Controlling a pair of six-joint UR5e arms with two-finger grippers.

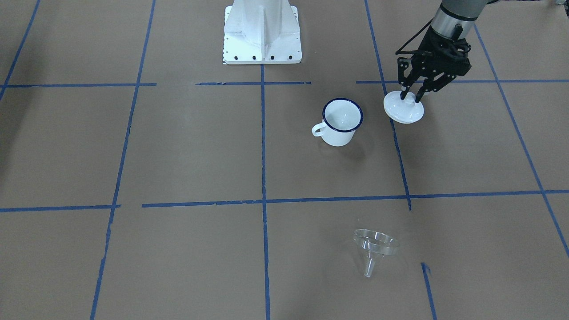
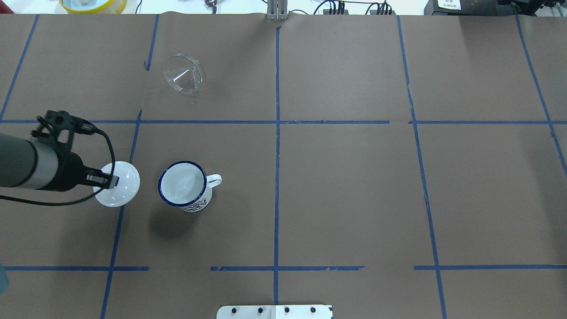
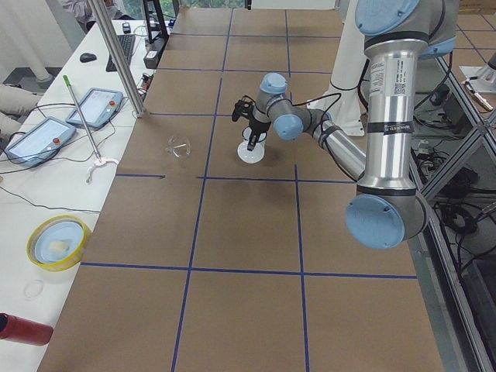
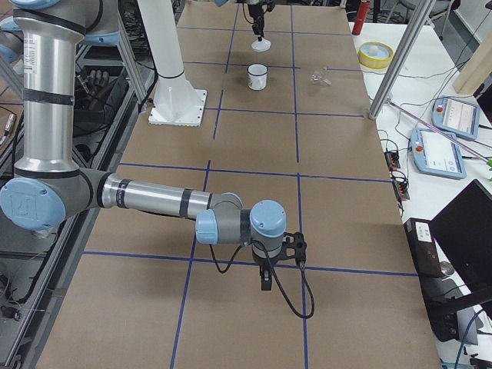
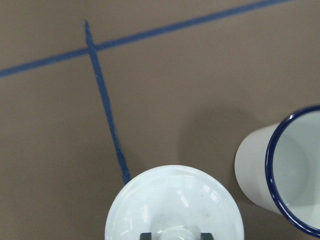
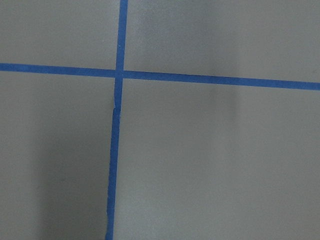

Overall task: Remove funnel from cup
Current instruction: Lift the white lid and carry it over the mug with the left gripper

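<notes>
The clear funnel point(image 1: 375, 244) lies on its side on the brown table, far from the cup on the operators' side; it also shows in the overhead view point(image 2: 184, 73). The white mug with a dark-blue rim point(image 1: 341, 122) stands upright and empty point(image 2: 182, 184). My left gripper point(image 1: 411, 94) is shut on the knob of a flat white lid point(image 1: 402, 111) beside the mug, held well above the table; the left wrist view shows the lid point(image 5: 175, 200) and the mug point(image 5: 285, 170). My right gripper point(image 4: 265, 280) hangs over bare table far away; I cannot tell its state.
The robot's white base point(image 1: 262, 35) stands behind the mug. Blue tape lines cross the brown paper. Off the table's far edge are a yellow bowl point(image 3: 56, 242), teach pendants point(image 3: 97, 107), a metal pole point(image 3: 116, 54) and a red bottle point(image 3: 23, 329).
</notes>
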